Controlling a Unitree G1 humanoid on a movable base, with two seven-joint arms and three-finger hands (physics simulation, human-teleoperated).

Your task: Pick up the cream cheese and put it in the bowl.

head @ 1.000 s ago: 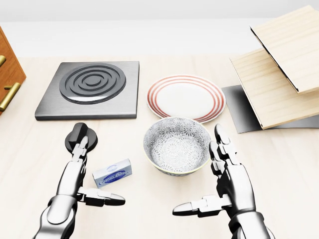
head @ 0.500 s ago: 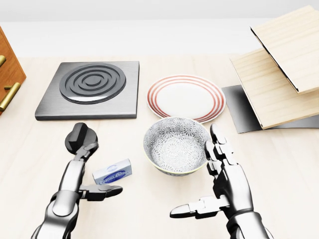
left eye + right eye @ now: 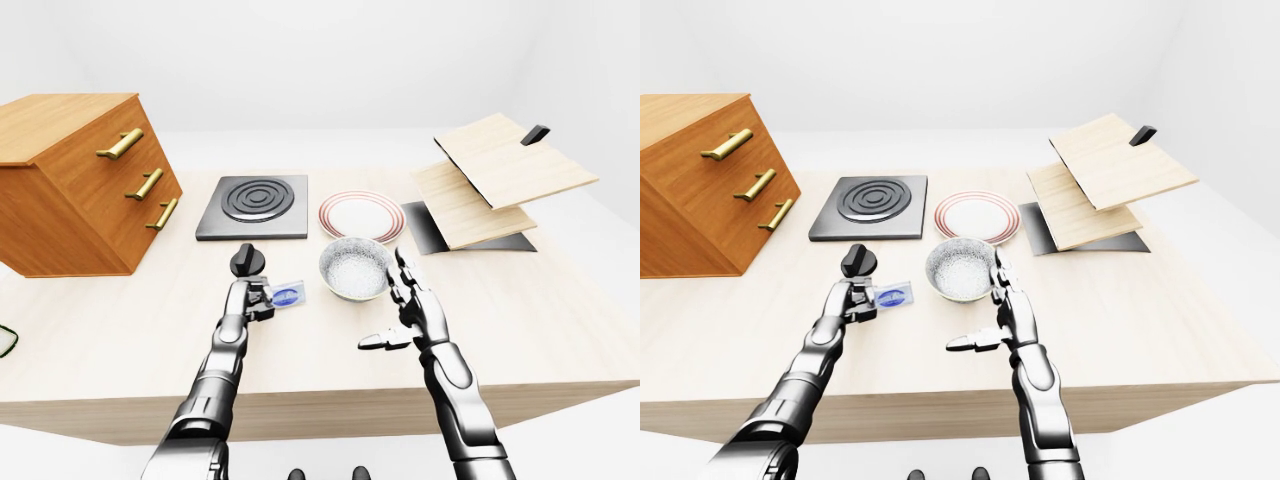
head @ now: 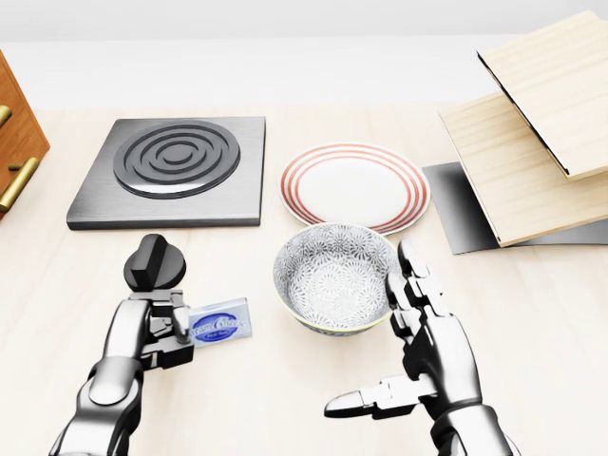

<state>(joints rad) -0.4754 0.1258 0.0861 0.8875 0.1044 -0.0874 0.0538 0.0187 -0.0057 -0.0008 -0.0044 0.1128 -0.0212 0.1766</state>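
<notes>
In the head view, the left hand (image 4: pixel 163 328) has its fingers closed around one end of the cream cheese (image 4: pixel 220 324), which is just left of the bowl (image 4: pixel 334 277). The right hand (image 4: pixel 423 356) is beside the bowl's right rim, its fingers spread and holding nothing.

In the left-eye view, a wooden drawer chest (image 3: pixel 75 180) stands at the left, and a stove plate (image 3: pixel 255 205) lies beside a striped plate (image 3: pixel 361 214).

striped plate (image 4: pixel 353 186) beside stove burner (image 4: pixel 171 170)
</notes>
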